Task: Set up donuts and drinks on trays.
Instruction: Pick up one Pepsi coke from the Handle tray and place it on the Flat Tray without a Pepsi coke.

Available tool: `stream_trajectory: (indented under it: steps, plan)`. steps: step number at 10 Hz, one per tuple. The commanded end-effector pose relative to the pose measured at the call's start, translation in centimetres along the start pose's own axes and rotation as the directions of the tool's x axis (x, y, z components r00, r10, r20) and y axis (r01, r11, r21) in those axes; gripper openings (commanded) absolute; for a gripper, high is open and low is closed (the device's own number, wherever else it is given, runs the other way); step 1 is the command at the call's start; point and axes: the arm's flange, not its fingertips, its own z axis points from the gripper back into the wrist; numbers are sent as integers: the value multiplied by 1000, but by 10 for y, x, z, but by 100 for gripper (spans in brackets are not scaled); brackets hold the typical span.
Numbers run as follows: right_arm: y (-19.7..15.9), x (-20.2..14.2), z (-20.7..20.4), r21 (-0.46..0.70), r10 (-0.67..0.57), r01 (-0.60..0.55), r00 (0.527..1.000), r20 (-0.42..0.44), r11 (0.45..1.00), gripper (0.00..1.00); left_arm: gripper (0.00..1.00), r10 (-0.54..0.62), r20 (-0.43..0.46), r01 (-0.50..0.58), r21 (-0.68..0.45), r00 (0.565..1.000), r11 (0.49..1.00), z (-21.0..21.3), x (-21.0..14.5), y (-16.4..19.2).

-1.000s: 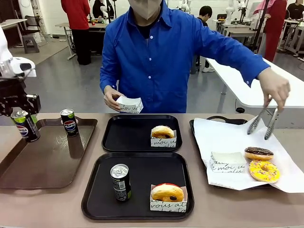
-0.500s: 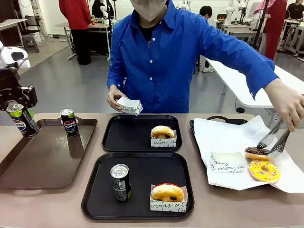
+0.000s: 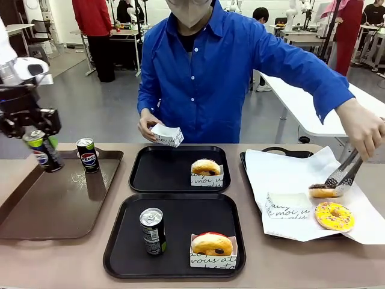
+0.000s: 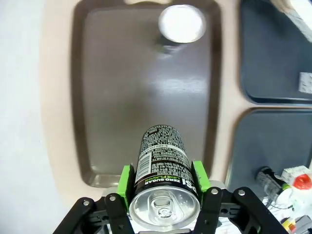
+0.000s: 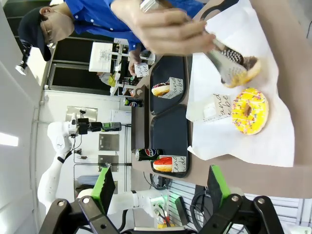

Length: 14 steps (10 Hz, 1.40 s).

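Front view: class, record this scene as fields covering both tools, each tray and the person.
Left tool: shut on lifted can
Right tool: open, empty
Near black tray: upright can, sleeved donut
Far black tray: second sleeved donut
Brown tray: standing can; lifted can above it
Person: tongs grip chocolate donut; other hand holds paper sleeve

Glossy brown tray (image 3: 54,211) at left; metal tongs (image 3: 344,171) over white paper (image 3: 283,171)

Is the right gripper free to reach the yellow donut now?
Probably yes. The right gripper is open and empty, and the yellow donut lies uncovered on the paper. However, the person's tongs grip the chocolate donut just beside it, so room is tight.
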Motion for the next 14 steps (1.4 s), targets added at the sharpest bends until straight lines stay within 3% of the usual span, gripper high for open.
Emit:
stream_trajectory:
  steps: [1,5,8,11,14]
  plan:
    - [0,3,1,27,15,-15,1000,10,1000,100,58,-36,6,36,-47,999,998,12,6,-45]
    - [0,3,1,27,15,-15,1000,10,1000,100,58,-113,2,113,-80,994,990,-6,9,-117]
    - [0,3,1,27,15,-15,1000,10,1000,100,58,-101,-20,100,-32,995,994,-32,22,-162]
    - [0,3,1,27,15,-15,1000,10,1000,100,58,-121,-17,121,-31,992,992,-63,43,-195]
    - [0,3,1,27,15,-15,1000,10,1000,100,58,-168,8,168,-28,986,985,-95,61,-206]
